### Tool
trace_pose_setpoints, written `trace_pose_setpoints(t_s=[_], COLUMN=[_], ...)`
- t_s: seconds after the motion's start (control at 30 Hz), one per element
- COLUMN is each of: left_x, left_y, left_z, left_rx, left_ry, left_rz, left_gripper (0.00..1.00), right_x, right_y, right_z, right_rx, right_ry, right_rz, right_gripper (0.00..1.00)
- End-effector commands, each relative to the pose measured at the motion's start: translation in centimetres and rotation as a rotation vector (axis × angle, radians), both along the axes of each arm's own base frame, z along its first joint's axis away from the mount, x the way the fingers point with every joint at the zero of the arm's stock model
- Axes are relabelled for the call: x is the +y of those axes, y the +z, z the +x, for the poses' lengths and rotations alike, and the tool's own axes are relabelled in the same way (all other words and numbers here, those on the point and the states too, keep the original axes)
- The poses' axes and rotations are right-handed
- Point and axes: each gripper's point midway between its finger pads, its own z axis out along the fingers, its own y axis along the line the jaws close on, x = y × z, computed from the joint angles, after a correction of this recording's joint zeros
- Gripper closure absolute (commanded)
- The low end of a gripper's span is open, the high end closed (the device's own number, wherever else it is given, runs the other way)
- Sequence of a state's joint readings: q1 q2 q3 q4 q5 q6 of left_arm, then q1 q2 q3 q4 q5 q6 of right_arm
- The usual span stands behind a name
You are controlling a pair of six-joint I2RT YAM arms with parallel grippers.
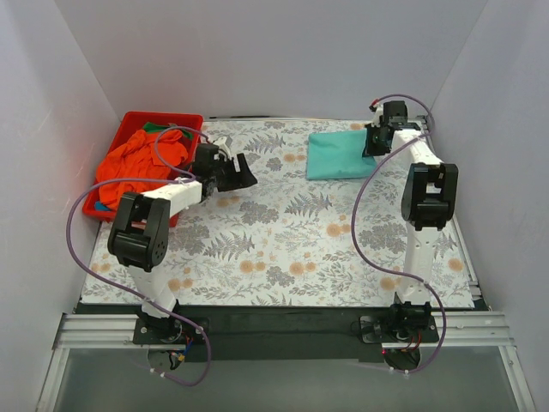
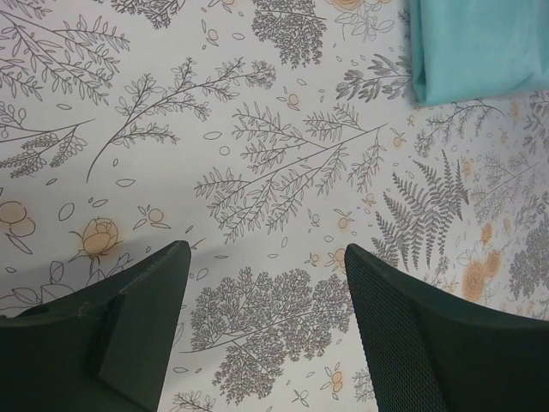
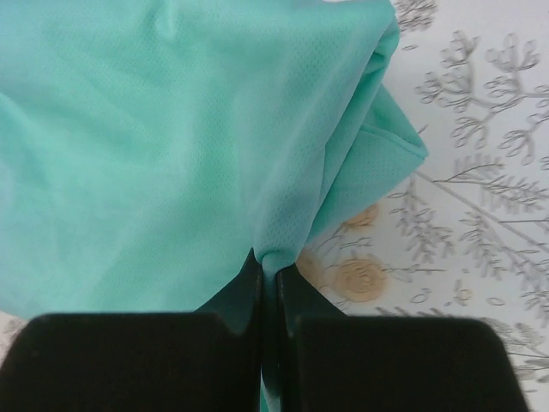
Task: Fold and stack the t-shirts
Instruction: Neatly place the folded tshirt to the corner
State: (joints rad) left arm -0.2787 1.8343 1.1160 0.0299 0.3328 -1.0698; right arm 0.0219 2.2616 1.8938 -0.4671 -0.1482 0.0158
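**A:** Where is the teal t-shirt (image 1: 339,154) right now?

**B:** It lies as a flat, folded rectangle at the far right of the bench (image 1: 283,240), on the flowered cover. My right fingers (image 3: 296,296) are pressed together on a pinch of its cloth at the right-hand edge. From my right wrist I can see the fabric gathered into a ridge that runs up from where they meet.

**A:** And your other side?

**B:** My left fingers (image 2: 154,283) are spread wide with nothing between them. They hang over bare patterned bench, just beside the red bin (image 1: 163,118) at the far left. From that wrist, a corner of the teal shirt shows at the top right, well apart from the tips.

**A:** What about the other shirts?

**B:** The orange-red t-shirt (image 1: 137,163) is crumpled in the red bin and heaped above its rim. Bits of green and blue cloth peek out around it. I cannot tell how many pieces are under there.
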Motion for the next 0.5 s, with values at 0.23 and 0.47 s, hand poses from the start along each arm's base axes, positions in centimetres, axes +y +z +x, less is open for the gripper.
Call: trace_pose_setpoints(t_s=[0.23, 0.47], left_x=[1.0, 1.2], left_y=[3.0, 2.6], left_z=[0.6, 0.6], left_rx=[-0.085, -0.076], left_ry=[0.017, 0.023], left_rz=[-0.015, -0.012], left_gripper=[0.28, 0.28], right_x=[-10.5, -15.4], right_y=[0.4, 2.6], right_z=[2.2, 4.6], right_rx=[0.002, -0.068], right_ry=[-0.121, -0.19], right_rz=[-0.297, -0.431], right_gripper=[0.99, 0.99])
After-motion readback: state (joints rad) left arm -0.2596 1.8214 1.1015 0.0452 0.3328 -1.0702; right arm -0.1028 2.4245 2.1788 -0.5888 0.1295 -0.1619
